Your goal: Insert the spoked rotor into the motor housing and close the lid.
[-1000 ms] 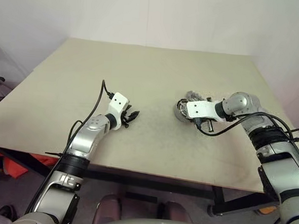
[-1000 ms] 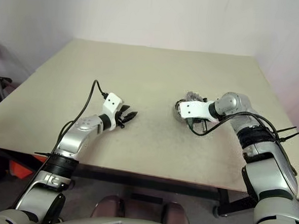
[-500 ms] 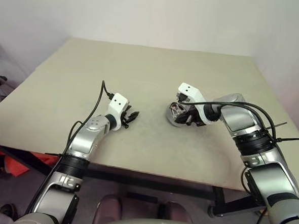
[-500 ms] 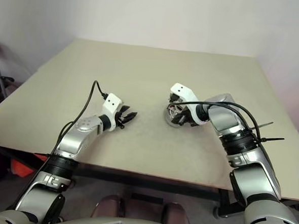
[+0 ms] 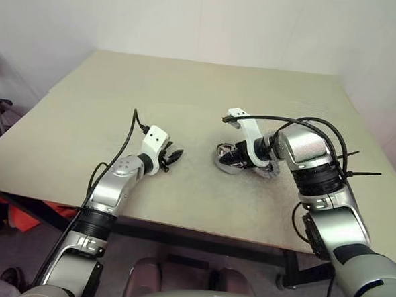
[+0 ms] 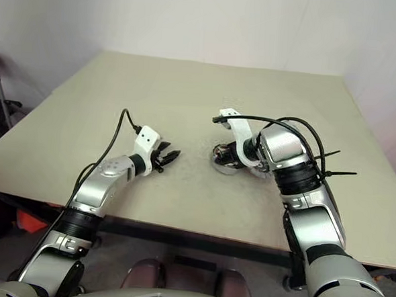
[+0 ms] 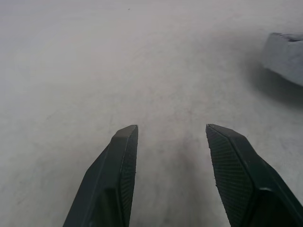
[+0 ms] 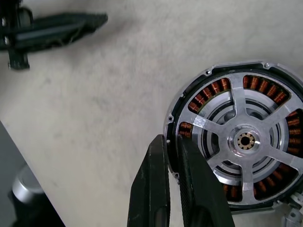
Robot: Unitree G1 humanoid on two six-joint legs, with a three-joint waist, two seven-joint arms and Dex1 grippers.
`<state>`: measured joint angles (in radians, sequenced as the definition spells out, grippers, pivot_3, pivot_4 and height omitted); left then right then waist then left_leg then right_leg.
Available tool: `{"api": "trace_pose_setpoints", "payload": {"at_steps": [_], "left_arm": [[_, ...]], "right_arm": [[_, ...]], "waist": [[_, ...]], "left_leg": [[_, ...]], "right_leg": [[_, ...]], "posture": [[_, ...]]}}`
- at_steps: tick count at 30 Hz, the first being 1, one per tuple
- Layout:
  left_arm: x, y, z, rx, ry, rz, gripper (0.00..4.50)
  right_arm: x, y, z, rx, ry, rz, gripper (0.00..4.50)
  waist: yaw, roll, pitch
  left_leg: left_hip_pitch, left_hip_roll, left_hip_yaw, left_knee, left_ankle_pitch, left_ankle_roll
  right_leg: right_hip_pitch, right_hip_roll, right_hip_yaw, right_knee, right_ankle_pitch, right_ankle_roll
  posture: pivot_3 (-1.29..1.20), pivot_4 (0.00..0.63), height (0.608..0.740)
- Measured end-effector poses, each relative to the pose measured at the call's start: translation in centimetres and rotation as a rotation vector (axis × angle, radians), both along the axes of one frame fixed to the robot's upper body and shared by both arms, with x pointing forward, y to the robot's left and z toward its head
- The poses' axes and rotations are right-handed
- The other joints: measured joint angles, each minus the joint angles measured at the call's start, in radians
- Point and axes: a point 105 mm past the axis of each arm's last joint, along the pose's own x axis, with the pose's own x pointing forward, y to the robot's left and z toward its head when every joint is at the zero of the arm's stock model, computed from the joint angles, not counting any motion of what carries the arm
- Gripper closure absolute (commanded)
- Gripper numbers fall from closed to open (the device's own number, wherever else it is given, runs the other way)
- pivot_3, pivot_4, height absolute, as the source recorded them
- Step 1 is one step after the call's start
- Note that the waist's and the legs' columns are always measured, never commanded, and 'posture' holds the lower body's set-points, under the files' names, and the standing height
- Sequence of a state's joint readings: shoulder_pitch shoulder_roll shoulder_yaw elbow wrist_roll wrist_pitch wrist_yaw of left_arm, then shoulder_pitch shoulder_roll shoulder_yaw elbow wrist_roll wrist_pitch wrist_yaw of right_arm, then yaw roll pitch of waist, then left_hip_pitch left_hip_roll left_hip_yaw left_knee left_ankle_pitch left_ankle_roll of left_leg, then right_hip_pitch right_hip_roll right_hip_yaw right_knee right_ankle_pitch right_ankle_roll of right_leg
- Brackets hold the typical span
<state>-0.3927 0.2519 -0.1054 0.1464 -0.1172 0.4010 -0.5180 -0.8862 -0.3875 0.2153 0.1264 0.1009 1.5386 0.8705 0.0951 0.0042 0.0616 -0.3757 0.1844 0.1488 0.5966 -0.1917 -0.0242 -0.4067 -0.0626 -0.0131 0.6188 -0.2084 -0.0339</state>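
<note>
My left fingers (image 7: 170, 179) hover spread and empty over bare counter (image 5: 84, 135), near its front edge, unmoved. My right fingers (image 8: 177, 189), pinched on the rim of the motor housing (image 8: 239, 139), have rolled over and dragged it across the counter toward the middle. The housing now faces up, copper coils showing under a silvery spoked part; whether that is the rotor already seated, I can't tell. I judge the lid comes next.

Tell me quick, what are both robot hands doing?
Left hand: open, holding nothing.
Right hand: closed on the rim of the motor housing.
</note>
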Motion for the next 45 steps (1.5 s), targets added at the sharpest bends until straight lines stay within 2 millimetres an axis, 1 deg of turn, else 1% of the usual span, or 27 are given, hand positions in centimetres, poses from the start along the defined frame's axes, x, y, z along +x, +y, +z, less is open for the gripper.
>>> {"api": "trace_pose_setpoints", "payload": {"at_steps": [6,8,9,13,16,17,19,21,23,26,29,31,33,35,37,39,41,43,45], "left_arm": [[0.0,0.1,0.0,0.001,-0.001,0.002,2.07],[0.0,0.1,0.0,0.002,-0.001,0.002,2.07],[0.0,0.1,0.0,0.003,-0.001,0.003,2.07],[0.1,0.3,0.1,0.004,-0.002,0.007,2.07],[0.1,0.6,0.1,0.003,-0.004,0.015,2.07],[0.1,0.6,0.2,0.002,-0.004,0.016,2.07],[0.2,0.6,0.1,0.002,-0.004,0.016,2.07],[0.2,0.6,0.2,0.001,-0.005,0.015,2.07],[0.3,0.4,0.4,-0.002,-0.009,0.011,2.07],[0.3,0.0,0.6,-0.011,-0.013,-0.005,2.07],[0.3,-0.2,0.7,-0.019,-0.012,-0.019,2.07],[0.3,-0.5,0.8,-0.029,-0.009,-0.03,2.07],[0.2,-0.5,0.7,-0.033,-0.003,-0.041,2.07],[0.3,-0.7,0.5,-0.031,0.01,-0.057,2.07],[0.3,-0.9,0.2,-0.027,0.022,-0.071,2.07],[0.4,-1.2,0.2,-0.025,0.029,-0.09,2.07],[0.6,-1.6,0.4,-0.027,0.025,-0.108,2.07],[0.7,-2.0,0.6,-0.026,0.023,-0.129,2.07],[0.7,-2.1,0.5,-0.024,0.028,-0.14,2.07]], "right_arm": [[0.2,0.5,-0.3,0.002,0.006,-0.033,4.5],[0.2,0.5,-0.2,0.006,0.005,-0.04,3.77],[0.2,0.7,-0.2,0.015,0.006,-0.039,3.5],[-0.1,1.4,-0.3,0.041,0.02,-0.016,2.12],[-0.4,1.7,0.3,0.058,0.007,0.0,1.06],[-0.5,1.8,0.4,0.064,0.007,0.003,0.78],[-0.5,1.8,0.6,0.072,0.007,-0.002,0.78],[-0.2,1.5,1.3,0.09,-0.013,-0.023,0.78],[0.3,1.2,2.3,0.118,-0.046,-0.048,0.78],[1.6,0.1,4.4,0.171,-0.13,-0.13,0.78],[2.4,-1.6,5.0,0.226,-0.165,-0.238,0.78],[2.7,-3.6,4.8,0.266,-0.166,-0.346,0.78],[2.5,-6.0,3.8,0.287,-0.15,-0.466,0.78],[1.5,-8.4,2.3,0.302,-0.129,-0.575,0.78],[0.4,-10.0,1.1,0.308,-0.121,-0.654,0.78],[-0.4,-11.3,0.4,0.327,-0.128,-0.721,0.78],[-1.1,-12.4,0.3,0.349,-0.151,-0.784,0.78],[-2.0,-13.3,-0.1,0.365,-0.17,-0.838,0.78],[-3.0,-13.7,-1.0,0.375,-0.164,-0.88,0.78]], "waist": [[0.0,0.0,0.0],[0.0,0.0,0.0],[0.0,0.0,0.0],[0.002,0.0,0.0],[0.002,0.0,0.0],[0.003,0.0,0.0],[0.003,0.0,0.0],[0.003,0.0,0.0],[0.003,0.0,0.0],[0.003,0.0,0.0],[0.004,0.0,0.0],[0.008,0.0,0.0],[0.01,0.0,0.0],[0.012,0.0,0.0],[0.012,0.0,0.0],[0.008,0.001,0.0],[0.007,0.001,0.0],[0.008,0.001,0.0],[0.007,0.001,0.0]], "left_leg": [[0.001,0.0,0.0,0.0,0.0,-0.001],[0.001,0.0,0.0,0.0,0.001,-0.001],[0.001,0.0,0.0,-0.001,0.001,-0.002],[0.001,0.0,0.0,-0.001,0.001,-0.002],[0.001,0.0,0.0,-0.001,0.001,-0.002],[0.001,0.0,0.0,-0.001,0.001,-0.002],[0.001,0.0,0.0,-0.001,0.001,-0.002],[0.001,0.0,0.0,-0.001,0.001,-0.002],[0.001,0.0,0.0,-0.001,0.001,-0.003],[0.001,0.0,0.0,-0.001,0.001,-0.003],[0.001,0.0,0.0,-0.002,0.002,-0.003],[0.001,0.0,0.0,-0.002,0.002,-0.003],[0.001,-0.001,0.0,-0.002,0.002,-0.003],[0.001,0.0,0.0,-0.002,0.002,-0.003],[0.002,0.0,0.0,-0.003,0.002,-0.003],[0.003,0.0,0.001,-0.003,0.002,-0.004],[0.005,0.0,0.001,-0.004,0.003,-0.005],[0.009,-0.001,0.001,-0.006,0.003,-0.006],[0.011,-0.002,0.001,-0.01,0.005,-0.008]], "right_leg": [[0.001,0.0,0.0,0.0,0.0,0.0],[0.001,0.0,0.0,0.0,0.0,0.0],[0.0,0.0,0.0,0.0,0.0,0.0],[0.001,0.001,0.0,0.0,0.0,0.0],[0.001,0.001,0.0,0.0,0.0,0.0],[0.001,0.001,0.0,0.0,0.0,0.0],[0.001,0.001,0.0,0.0,0.0,0.0],[0.001,0.001,0.0,0.0,0.0,0.0],[0.001,0.001,0.0,0.0,0.0,0.0],[0.001,0.001,0.0,0.0,0.0,0.0],[0.001,0.001,0.0,0.0,0.0,0.0],[0.001,0.001,0.0,0.0,0.0,0.0],[0.001,0.0,0.0,0.0,0.0,0.0],[0.001,0.001,0.0,0.0,0.0,0.0],[0.001,0.001,0.0,0.0,0.0,0.0],[0.001,0.001,0.001,0.0,0.0,0.0],[0.002,0.001,0.001,0.001,0.0,0.001],[0.004,0.001,0.001,0.0,-0.003,0.005],[0.005,0.0,0.002,0.0,-0.004,0.007]], "posture": [[0.0,0.0,0.74],[0.0,0.0,0.74],[0.0,0.0,0.74],[0.0,0.0,0.74],[0.0,0.0,0.74],[0.0,0.0,0.74],[0.0,0.0,0.74],[0.0,0.0,0.74],[0.0,0.0,0.74],[0.0,0.0,0.74],[0.0,0.0,0.74],[0.0,0.0,0.74],[0.0,0.0,0.74],[0.0,0.0,0.74],[0.0,0.0,0.74],[0.0,0.0,0.74],[0.0,0.0,0.74],[0.0,0.0,0.74],[0.0,0.0,0.74]]}}
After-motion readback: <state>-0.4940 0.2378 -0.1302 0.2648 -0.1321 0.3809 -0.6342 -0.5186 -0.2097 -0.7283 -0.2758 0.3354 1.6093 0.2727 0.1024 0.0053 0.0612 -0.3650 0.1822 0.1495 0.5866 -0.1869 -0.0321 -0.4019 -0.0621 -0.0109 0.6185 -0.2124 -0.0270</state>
